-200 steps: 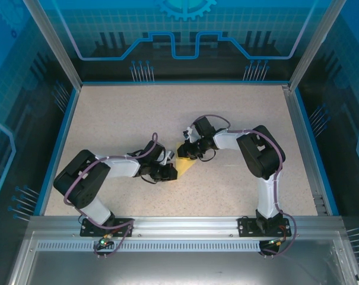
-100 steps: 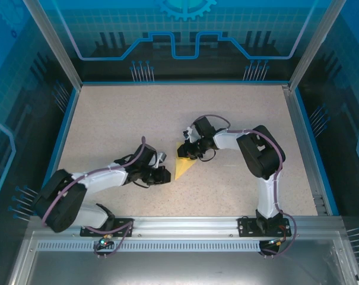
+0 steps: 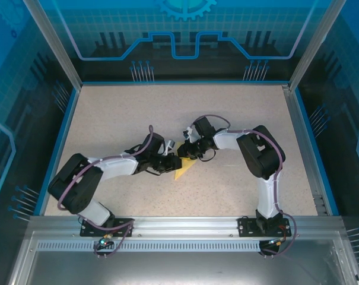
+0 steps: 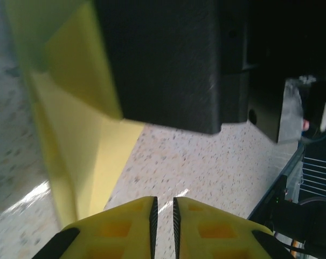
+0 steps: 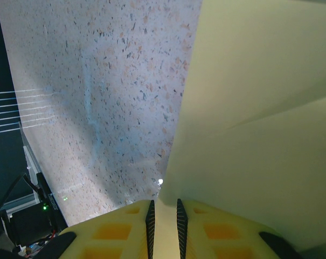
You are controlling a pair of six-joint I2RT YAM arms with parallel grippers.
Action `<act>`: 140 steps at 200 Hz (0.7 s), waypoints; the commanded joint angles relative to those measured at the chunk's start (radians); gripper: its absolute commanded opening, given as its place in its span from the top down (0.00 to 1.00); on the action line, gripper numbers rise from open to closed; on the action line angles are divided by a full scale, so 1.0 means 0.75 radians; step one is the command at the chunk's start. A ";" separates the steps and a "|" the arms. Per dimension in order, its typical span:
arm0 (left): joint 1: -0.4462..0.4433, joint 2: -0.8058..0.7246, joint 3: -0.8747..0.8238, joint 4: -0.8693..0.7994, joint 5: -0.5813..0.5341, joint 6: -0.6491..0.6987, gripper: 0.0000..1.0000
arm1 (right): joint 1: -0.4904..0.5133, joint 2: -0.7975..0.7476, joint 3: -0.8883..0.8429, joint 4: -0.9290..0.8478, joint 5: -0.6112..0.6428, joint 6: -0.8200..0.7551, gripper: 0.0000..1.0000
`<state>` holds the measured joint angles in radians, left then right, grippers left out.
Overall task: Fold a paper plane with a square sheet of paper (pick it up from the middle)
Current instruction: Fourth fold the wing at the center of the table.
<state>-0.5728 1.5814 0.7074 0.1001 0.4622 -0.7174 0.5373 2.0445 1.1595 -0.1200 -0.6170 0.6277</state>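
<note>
The pale-yellow sheet of paper (image 3: 183,169) lies folded into a pointed shape on the table's middle, between the two arms. My right gripper (image 3: 185,153) is at its far end, shut on it; in the right wrist view the paper (image 5: 259,135) runs down between the fingertips of the gripper (image 5: 164,211). My left gripper (image 3: 174,161) sits just left of the paper, close to the right one. In the left wrist view its jaws (image 4: 163,208) stand almost together with bare table in the slit, the paper (image 4: 76,135) to the left, and the black right gripper (image 4: 168,59) looming ahead.
The speckled table (image 3: 126,113) is walled by blue rails and metal posts (image 3: 54,44). Both arm bases are bolted to the near rail (image 3: 185,225). Cables loop over both wrists.
The left gripper has moved off the paper's near-left part, back and up-right, until it is beside the right gripper. Its elbow swung out left and returned. The right arm stayed still.
</note>
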 commanded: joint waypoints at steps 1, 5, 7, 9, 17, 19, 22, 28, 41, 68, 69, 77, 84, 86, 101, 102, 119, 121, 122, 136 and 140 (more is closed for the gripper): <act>-0.022 0.074 0.053 0.038 0.019 -0.016 0.83 | 0.003 0.086 -0.045 -0.138 0.146 -0.023 0.78; -0.022 0.086 0.054 0.035 0.007 -0.017 0.83 | 0.003 0.087 -0.045 -0.137 0.146 -0.021 0.78; -0.023 0.090 0.055 0.035 0.002 -0.016 0.83 | 0.004 0.086 -0.045 -0.135 0.146 -0.021 0.78; -0.024 0.097 0.052 0.035 -0.003 -0.015 0.83 | 0.003 0.086 -0.045 -0.135 0.146 -0.021 0.78; -0.023 0.113 0.048 0.032 -0.021 -0.014 0.85 | 0.003 0.088 -0.044 -0.135 0.145 -0.021 0.78; -0.023 0.114 0.047 0.031 -0.027 -0.014 0.85 | 0.002 0.088 -0.043 -0.135 0.145 -0.021 0.78; -0.022 0.121 0.043 0.029 -0.037 -0.012 0.85 | 0.003 0.087 -0.043 -0.135 0.142 -0.022 0.78; -0.023 0.128 0.036 0.023 -0.051 -0.009 0.86 | 0.004 0.088 -0.040 -0.135 0.141 -0.021 0.78; -0.022 0.135 0.020 0.018 -0.080 -0.003 0.86 | 0.003 0.088 -0.038 -0.137 0.141 -0.021 0.78; -0.022 0.124 -0.007 0.010 -0.143 0.010 0.87 | 0.004 0.087 -0.037 -0.137 0.142 -0.019 0.78; -0.022 0.123 -0.008 0.011 -0.146 0.009 0.87 | 0.004 0.086 -0.037 -0.137 0.142 -0.019 0.78; -0.023 0.121 -0.012 0.012 -0.161 0.011 0.87 | 0.004 0.086 -0.037 -0.135 0.142 -0.019 0.78; -0.023 0.123 -0.013 0.010 -0.169 0.012 0.87 | 0.003 0.088 -0.037 -0.135 0.142 -0.019 0.78; -0.023 0.123 -0.011 0.008 -0.171 0.013 0.87 | 0.002 0.088 -0.037 -0.135 0.142 -0.019 0.78; -0.022 0.129 -0.011 0.006 -0.178 0.019 0.88 | 0.003 0.086 -0.039 -0.135 0.141 -0.019 0.78; -0.022 0.129 -0.012 0.006 -0.178 0.019 0.88 | 0.003 0.086 -0.039 -0.135 0.142 -0.019 0.78; -0.023 0.134 -0.025 0.010 -0.198 0.023 0.88 | 0.004 0.086 -0.041 -0.136 0.142 -0.019 0.78; -0.024 0.135 -0.026 0.010 -0.199 0.024 0.88 | 0.004 0.086 -0.042 -0.136 0.142 -0.019 0.78; -0.024 0.136 -0.027 0.009 -0.199 0.023 0.88 | 0.004 0.086 -0.041 -0.134 0.142 -0.020 0.78; -0.024 0.152 -0.035 0.000 -0.200 0.024 0.89 | 0.004 0.086 -0.043 -0.135 0.143 -0.019 0.78; -0.023 0.157 -0.037 -0.002 -0.202 0.024 0.89 | 0.003 0.086 -0.041 -0.135 0.140 -0.019 0.78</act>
<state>-0.5873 1.6764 0.7078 0.1143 0.3428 -0.7238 0.5373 2.0445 1.1599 -0.1200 -0.6170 0.6281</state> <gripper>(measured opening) 0.117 0.217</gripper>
